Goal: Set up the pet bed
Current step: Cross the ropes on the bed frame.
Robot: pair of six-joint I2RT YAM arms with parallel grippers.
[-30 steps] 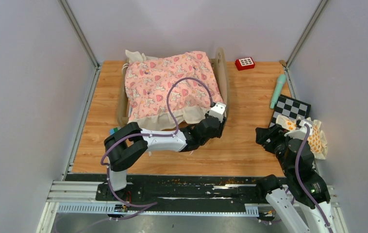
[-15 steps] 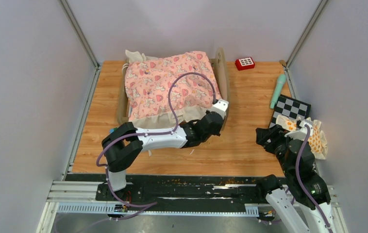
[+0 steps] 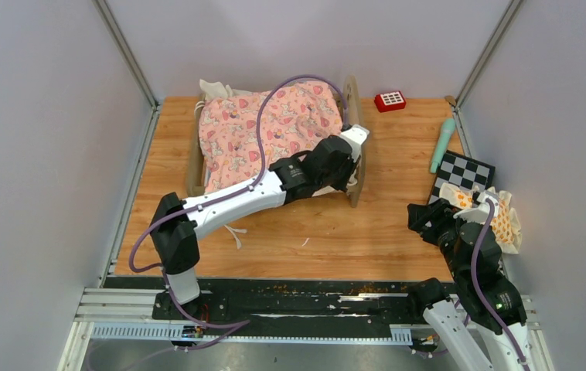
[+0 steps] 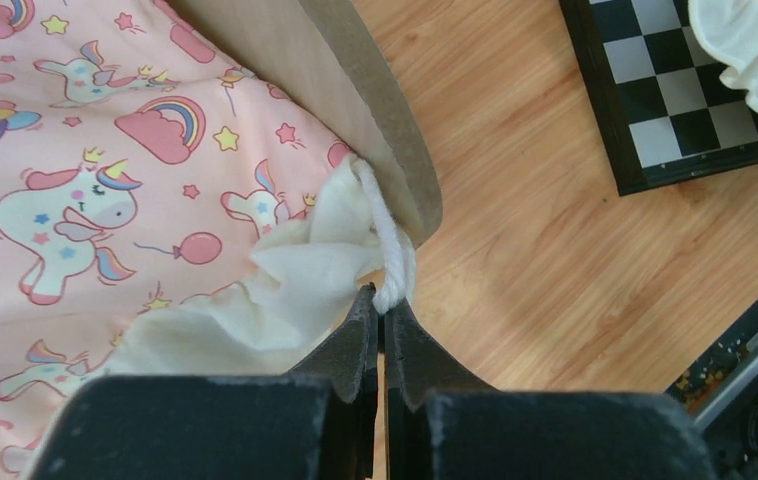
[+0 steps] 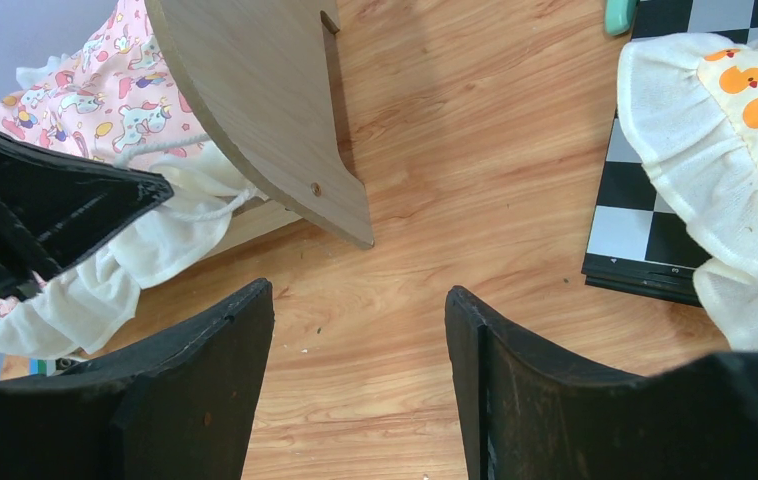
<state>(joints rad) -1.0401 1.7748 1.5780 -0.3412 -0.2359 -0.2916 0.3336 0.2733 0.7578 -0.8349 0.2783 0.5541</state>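
Left gripper (image 4: 381,335) jaws closed on white cord (image 4: 388,240) at cream ruffle corner of unicorn quilt (image 4: 75,190). Cord touches headboard (image 4: 340,85) edge. Checkerboard (image 4: 670,100) on wooden table (image 4: 555,260), upper right, well apart from bed.

Wooden table (image 3: 398,224), pet bed (image 3: 228,131) at back, red keypad (image 3: 390,100), teal stick (image 3: 441,144), checkerboard (image 3: 464,171) (far right)

My wood-grain table (image 3: 398,232) sits boxed in by plain pale panels: back wall (image 3: 305,39) at twelve o'clock, left wall (image 3: 35,193) at nine, right wall (image 3: 568,116) at three. A black rail (image 3: 313,294) runs along six. The light is soft and even.
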